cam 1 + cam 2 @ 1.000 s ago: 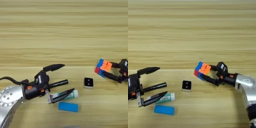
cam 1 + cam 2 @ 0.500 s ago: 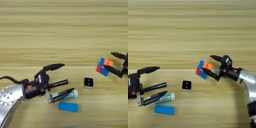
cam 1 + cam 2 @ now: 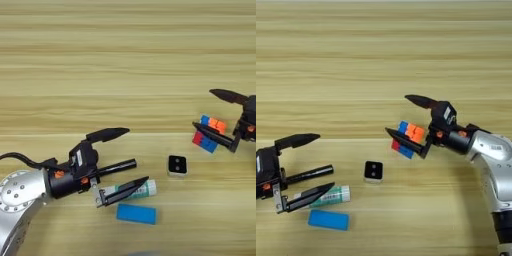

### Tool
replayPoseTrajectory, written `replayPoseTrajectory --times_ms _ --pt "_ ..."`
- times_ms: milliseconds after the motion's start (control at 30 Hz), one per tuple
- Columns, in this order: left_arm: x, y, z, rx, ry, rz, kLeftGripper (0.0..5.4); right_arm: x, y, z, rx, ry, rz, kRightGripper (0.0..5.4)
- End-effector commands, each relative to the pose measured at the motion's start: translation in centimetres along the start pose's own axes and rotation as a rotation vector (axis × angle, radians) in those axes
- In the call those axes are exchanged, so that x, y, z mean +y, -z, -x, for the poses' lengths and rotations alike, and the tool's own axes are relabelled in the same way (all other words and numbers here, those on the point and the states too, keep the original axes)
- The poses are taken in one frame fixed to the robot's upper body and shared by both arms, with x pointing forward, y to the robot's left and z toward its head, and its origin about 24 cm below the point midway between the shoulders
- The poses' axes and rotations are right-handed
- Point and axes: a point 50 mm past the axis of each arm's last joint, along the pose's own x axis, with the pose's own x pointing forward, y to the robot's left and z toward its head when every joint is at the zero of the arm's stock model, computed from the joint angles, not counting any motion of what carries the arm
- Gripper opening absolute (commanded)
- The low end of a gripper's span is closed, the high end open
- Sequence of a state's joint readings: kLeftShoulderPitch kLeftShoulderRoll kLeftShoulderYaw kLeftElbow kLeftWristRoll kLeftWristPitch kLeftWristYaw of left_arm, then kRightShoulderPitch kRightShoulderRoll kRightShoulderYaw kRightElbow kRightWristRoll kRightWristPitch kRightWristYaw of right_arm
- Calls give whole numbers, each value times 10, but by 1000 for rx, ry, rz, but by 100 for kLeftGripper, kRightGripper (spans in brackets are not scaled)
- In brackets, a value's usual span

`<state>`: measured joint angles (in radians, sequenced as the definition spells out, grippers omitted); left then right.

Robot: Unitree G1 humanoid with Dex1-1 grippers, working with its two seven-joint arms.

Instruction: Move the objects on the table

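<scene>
The multicoloured puzzle cube rests on the table at the right. My right gripper is open around it; its lower finger crosses the cube's front and the upper finger stands clear beyond it. At the left, my left gripper is open. The black marker pen lies between its fingers, and its lower finger lies over the white-green glue stick. The flat blue block lies just in front of the glue stick. The small white square with a black face sits between the two grippers.
The whole far half of the wooden table shows bare planks. My left arm's silver forearm fills the near left corner, and the right forearm runs down the right edge.
My right gripper has let go of the puzzle cube and spread its fingers wide. The cube stays where it was. The left gripper and the things near it have not moved.
</scene>
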<state>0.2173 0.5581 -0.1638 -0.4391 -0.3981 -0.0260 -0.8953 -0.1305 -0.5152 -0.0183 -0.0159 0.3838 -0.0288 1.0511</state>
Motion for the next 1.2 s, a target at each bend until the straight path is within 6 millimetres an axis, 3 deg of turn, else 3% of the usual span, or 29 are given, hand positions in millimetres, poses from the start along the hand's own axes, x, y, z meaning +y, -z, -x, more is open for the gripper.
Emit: replayPoseTrajectory --times_ms 33,600,1200 --pt "0 -1 -1 2 1 -5 540 15 -1 -4 45 -125 -8 535" --pt "-1 -1 -1 -2 4 -5 540 48 23 -34 248 -373 -5 535" --pt "-2 0 -3 -3 0 -2 540 48 47 -29 441 -379 37 535"
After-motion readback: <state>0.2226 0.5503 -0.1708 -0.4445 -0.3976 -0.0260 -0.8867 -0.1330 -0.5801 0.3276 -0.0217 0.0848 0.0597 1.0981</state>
